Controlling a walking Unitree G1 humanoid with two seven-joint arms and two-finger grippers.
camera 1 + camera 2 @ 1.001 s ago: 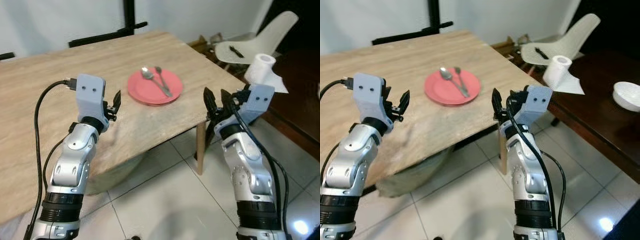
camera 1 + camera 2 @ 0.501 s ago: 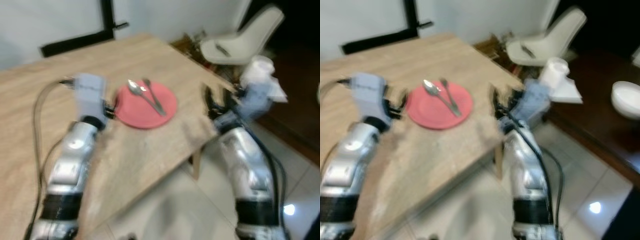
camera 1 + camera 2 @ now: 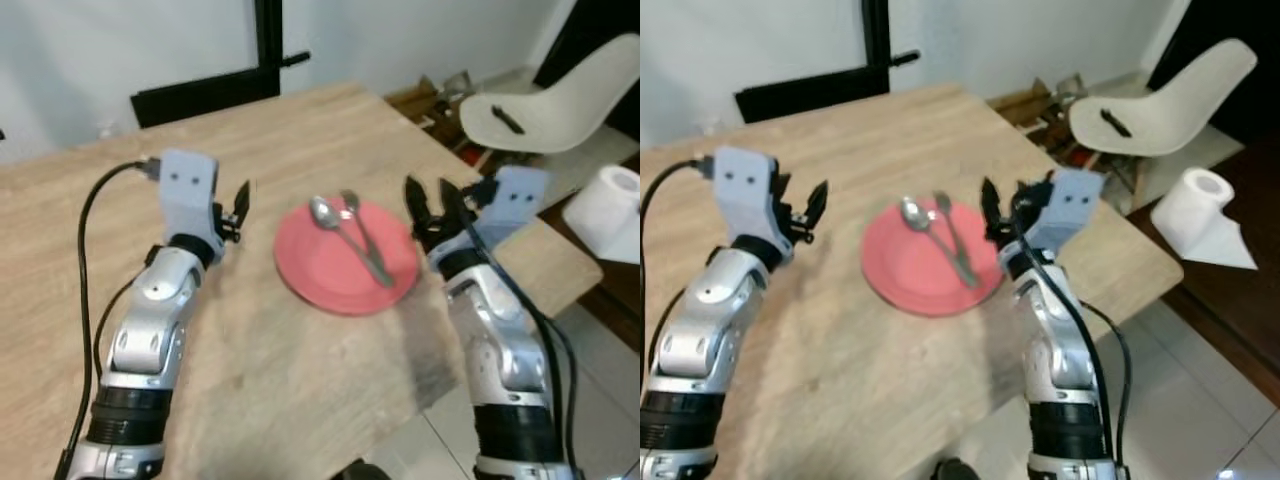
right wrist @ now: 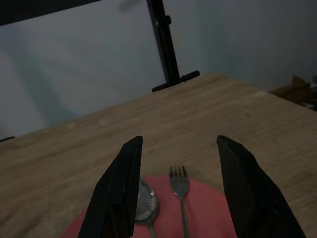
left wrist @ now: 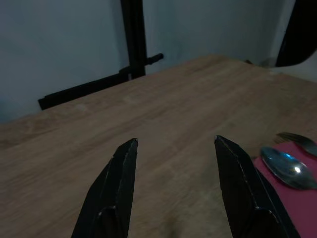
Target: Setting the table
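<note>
Centrally, red plate with spoon and fork, between both grippers' spread, empty fingers.

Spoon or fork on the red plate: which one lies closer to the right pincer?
The fork. It lies on the plate's right half, on the side of the open right pincer; the spoon lies just left of it, toward the left pincer.
</note>
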